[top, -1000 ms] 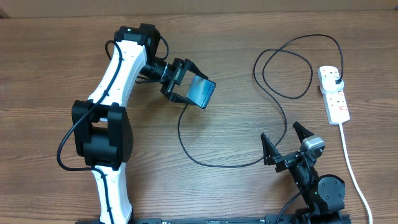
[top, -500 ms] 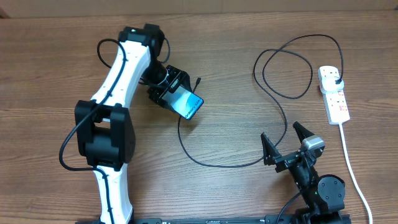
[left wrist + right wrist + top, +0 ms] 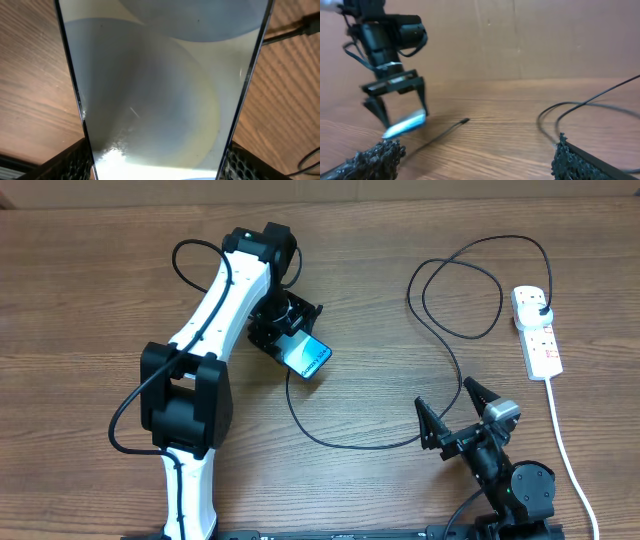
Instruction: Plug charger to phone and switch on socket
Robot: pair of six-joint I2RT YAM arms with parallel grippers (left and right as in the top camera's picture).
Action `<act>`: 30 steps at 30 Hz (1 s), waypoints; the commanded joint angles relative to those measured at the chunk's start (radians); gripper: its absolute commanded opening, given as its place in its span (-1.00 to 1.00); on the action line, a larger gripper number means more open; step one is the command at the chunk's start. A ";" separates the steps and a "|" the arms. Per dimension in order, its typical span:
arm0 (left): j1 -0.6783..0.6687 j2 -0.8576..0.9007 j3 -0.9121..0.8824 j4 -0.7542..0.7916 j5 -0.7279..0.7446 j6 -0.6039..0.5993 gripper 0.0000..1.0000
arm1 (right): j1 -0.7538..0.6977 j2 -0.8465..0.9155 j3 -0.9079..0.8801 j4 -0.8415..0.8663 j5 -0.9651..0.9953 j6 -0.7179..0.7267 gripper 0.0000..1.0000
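My left gripper (image 3: 298, 345) is shut on the phone (image 3: 307, 356), gripping its two long edges. The phone is tilted, screen up, low over the table. In the left wrist view the phone (image 3: 160, 90) fills the frame between the fingers (image 3: 75, 161). The charger's black cable (image 3: 340, 444) runs from under the phone, loops right and ends in a black plug (image 3: 540, 308) seated in the white socket (image 3: 537, 335). Its connector tip (image 3: 465, 120) lies on the wood just beside the phone (image 3: 405, 124). My right gripper (image 3: 446, 393) stands open and empty at the front right, near the cable.
The socket's thick white cord (image 3: 565, 450) runs down the right side to the front edge. Loops of black cable (image 3: 455, 280) lie between the phone and the socket. The left arm (image 3: 215, 300) stretches across the left half of the wooden table (image 3: 80, 300).
The left arm has swung right and turned its wrist, bringing the held phone lower and nearer the middle. The right gripper stays put.
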 commanded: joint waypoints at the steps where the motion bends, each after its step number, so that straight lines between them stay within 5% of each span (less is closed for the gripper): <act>1: -0.008 -0.002 0.031 0.010 -0.019 -0.045 0.32 | -0.004 -0.010 -0.010 0.016 -0.105 0.124 1.00; 12: -0.007 -0.002 0.031 0.021 0.006 -0.060 0.32 | -0.004 0.177 0.078 0.060 -0.232 0.262 1.00; 23: -0.009 -0.002 0.031 0.025 0.041 -0.060 0.32 | -0.004 0.710 0.419 0.006 -0.409 0.265 1.00; 30: -0.017 -0.002 0.031 0.025 0.067 -0.060 0.32 | -0.004 1.056 0.588 0.031 -0.701 0.266 1.00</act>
